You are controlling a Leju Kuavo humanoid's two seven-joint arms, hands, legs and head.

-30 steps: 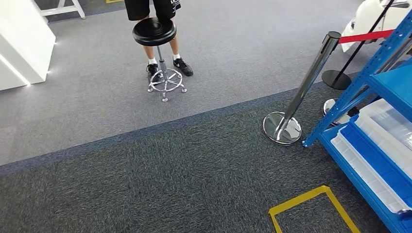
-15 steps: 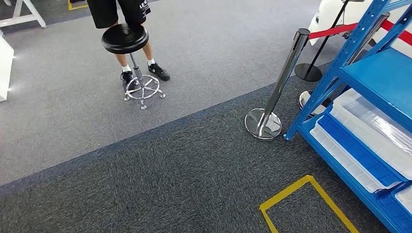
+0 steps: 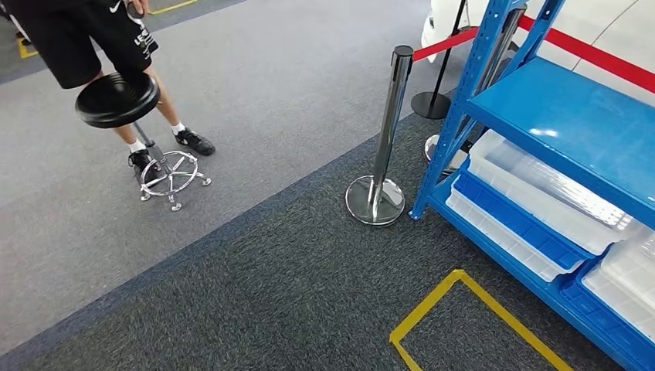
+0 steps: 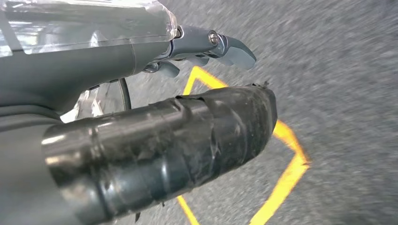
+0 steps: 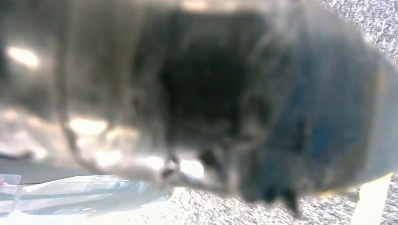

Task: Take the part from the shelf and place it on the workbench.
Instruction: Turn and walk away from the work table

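Observation:
A blue metal shelf stands at the right in the head view. Clear plastic bins with blue trays between them fill its lower level; I cannot make out a single part in them. My left hand hangs over the carpet, its thick taped thumb apart from its fingers, with floor showing between them and nothing held there. A clear glossy surface lies just behind the fingers; what it is I cannot tell. My right hand is a dark blur close to the lens.
A chrome stanchion with a red belt stands just left of the shelf's corner post. A person stands behind a black stool at the far left. Yellow floor tape marks a box before the shelf.
The whole picture has slid left: the camera has turned right. The shelf now takes up more of the right side, and the stool and person sit nearer the left edge.

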